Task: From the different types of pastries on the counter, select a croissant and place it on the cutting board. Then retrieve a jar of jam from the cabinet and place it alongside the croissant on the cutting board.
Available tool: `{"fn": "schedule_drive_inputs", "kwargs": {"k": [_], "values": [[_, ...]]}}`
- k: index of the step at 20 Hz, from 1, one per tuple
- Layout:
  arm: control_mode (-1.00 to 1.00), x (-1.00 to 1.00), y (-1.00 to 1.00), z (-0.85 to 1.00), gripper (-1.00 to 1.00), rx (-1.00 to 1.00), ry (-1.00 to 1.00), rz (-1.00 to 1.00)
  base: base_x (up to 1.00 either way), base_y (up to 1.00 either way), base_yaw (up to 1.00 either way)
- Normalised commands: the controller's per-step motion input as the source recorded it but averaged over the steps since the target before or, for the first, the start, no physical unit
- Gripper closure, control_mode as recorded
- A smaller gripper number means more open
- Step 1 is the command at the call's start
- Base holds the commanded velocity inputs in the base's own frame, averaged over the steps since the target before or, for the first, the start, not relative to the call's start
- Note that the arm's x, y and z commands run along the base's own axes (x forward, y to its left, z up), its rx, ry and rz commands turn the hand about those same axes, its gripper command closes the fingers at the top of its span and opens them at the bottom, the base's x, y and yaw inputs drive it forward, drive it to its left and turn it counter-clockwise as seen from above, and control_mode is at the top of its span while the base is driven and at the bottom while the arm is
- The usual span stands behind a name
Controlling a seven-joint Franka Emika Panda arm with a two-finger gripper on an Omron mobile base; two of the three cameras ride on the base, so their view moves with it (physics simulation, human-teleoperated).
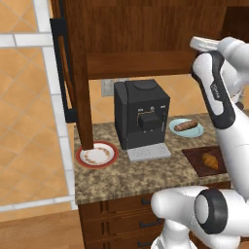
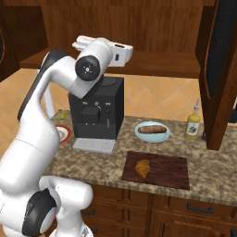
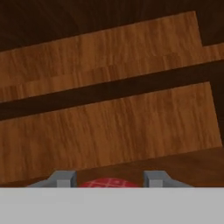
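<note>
Croissant (image 2: 143, 168) lies on the cutting board (image 2: 171, 172), toward its left end; I see the board flat on the table (image 1: 126, 177), right of the black coffee machine (image 2: 97, 113). The log-shaped pastry (image 2: 152, 129) rests on a pale blue plate (image 2: 159, 136) just behind the board. A red-rimmed plate (image 1: 96, 155) sits at the table's left end, and a yellow bottle (image 2: 192, 125) stands near the cabinet door (image 2: 218, 69) on the right.

In my hand view, the fingers (image 3: 64, 179) bracket the red lid of the jar of jam (image 3: 109, 183), one tip on either side, pinching it. Wood-grain panels of the cabinet (image 3: 109, 127) lie ahead of the hand. In both base views the arm reaches up and into the cabinet above the coffee machine.
</note>
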Motion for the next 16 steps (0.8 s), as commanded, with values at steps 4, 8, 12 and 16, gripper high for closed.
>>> {"fn": "schedule_drive_inputs", "kwargs": {"k": [4, 8, 12, 16], "values": [[-1.0, -0.92, -0.25, 0.0, 1.0, 0.05, 0.0, -0.15, 0.0, 0.0, 0.0], [-1.0, -0.66, -0.05, -0.08, 1.0, 0.01, 0.01, -0.14, 0.0, 0.0, 0.0], [-1.0, -0.46, 0.0, -0.3, 1.0, 0.0, 0.06, -0.11, 0.0, 0.0, 0.0], [-1.0, -0.14, -0.18, -0.38, 1.0, 0.0, 0.09, -0.1, 0.0, 0.0, 0.0]]}}
